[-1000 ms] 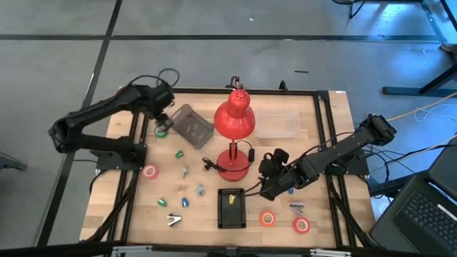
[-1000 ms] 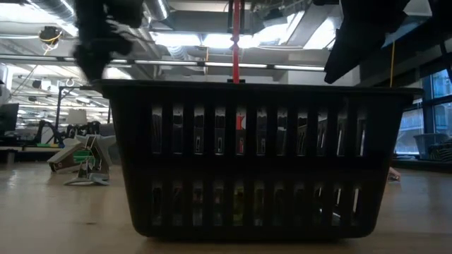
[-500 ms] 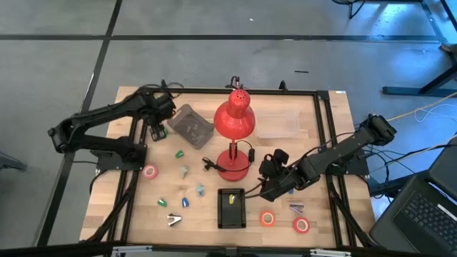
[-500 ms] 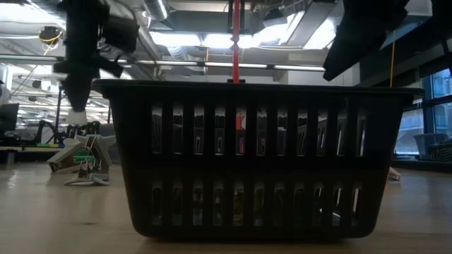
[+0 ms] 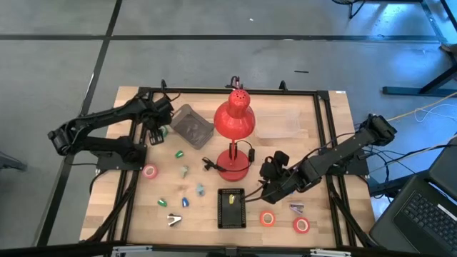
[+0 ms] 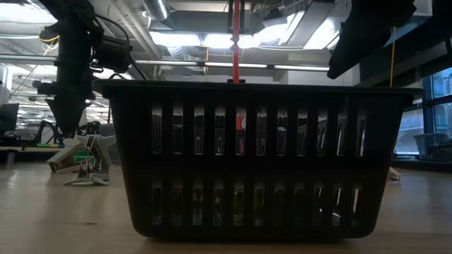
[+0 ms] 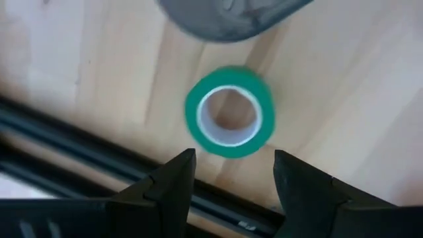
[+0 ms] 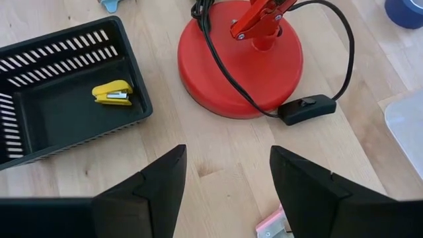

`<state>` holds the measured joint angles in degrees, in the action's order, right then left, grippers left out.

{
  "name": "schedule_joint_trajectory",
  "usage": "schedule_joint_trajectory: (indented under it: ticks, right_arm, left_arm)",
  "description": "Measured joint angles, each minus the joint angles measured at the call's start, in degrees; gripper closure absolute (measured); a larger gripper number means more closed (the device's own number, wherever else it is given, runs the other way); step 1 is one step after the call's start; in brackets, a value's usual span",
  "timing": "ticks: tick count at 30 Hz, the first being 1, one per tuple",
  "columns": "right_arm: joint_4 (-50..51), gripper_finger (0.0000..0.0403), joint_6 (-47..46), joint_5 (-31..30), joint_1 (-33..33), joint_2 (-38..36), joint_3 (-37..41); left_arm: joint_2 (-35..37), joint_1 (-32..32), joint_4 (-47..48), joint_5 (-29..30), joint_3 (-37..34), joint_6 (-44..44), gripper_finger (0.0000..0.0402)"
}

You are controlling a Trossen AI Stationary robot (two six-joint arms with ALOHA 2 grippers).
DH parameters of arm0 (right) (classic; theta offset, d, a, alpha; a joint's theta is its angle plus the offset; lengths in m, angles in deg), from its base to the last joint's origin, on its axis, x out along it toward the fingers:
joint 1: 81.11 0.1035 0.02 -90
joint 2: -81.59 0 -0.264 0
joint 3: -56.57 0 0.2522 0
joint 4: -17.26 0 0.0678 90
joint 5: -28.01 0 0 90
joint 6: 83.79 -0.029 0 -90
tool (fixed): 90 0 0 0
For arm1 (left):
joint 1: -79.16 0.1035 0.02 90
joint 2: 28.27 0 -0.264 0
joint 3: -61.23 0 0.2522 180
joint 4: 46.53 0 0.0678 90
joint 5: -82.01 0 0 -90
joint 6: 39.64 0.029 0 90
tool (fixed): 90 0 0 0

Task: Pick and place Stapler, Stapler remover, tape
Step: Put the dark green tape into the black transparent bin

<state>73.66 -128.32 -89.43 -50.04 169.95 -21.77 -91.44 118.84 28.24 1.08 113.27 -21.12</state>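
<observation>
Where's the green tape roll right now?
In the high view the green tape roll lies on the table's left far part, beside the grey tray, with the open left gripper over it.

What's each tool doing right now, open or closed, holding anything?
Left tool: open, empty, hovering over the green tape roll beside the grey tray.
Right tool: open, empty, above bare table near the red lamp base.

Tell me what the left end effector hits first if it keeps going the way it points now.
Most likely the green tape roll, which lies on the wooden table straight ahead of the open left end effector; the gap to it is hard to judge.
</observation>
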Motion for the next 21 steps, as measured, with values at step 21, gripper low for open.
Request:
schedule_joint_trajectory:
  ticks: [21]
  right_arm:
    - [-0.09, 0.0183, 0.53, -0.03, -0.21, 0.0, 0.0]
  left_arm:
    - [-0.41, 23.58, 1.12, -6.63, 3.38, -3.54, 0.0269]
